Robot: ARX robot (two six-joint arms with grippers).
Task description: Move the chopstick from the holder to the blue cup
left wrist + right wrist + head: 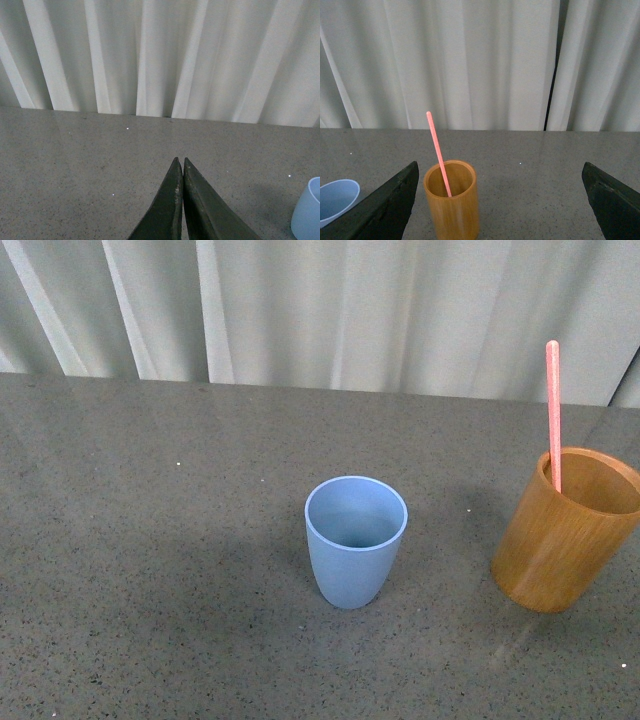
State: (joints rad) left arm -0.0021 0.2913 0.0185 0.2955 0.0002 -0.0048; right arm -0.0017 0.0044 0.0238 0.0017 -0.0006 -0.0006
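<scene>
front: chopstick stands leaning in holder; blue cup well apart, empty.
left wrist: left gripper jaws pressed together, empty.
right wrist: right gripper jaws wide apart, facing holder.
risk: thin chopstick may slip the pinch; a jaw may tip holder.
</scene>
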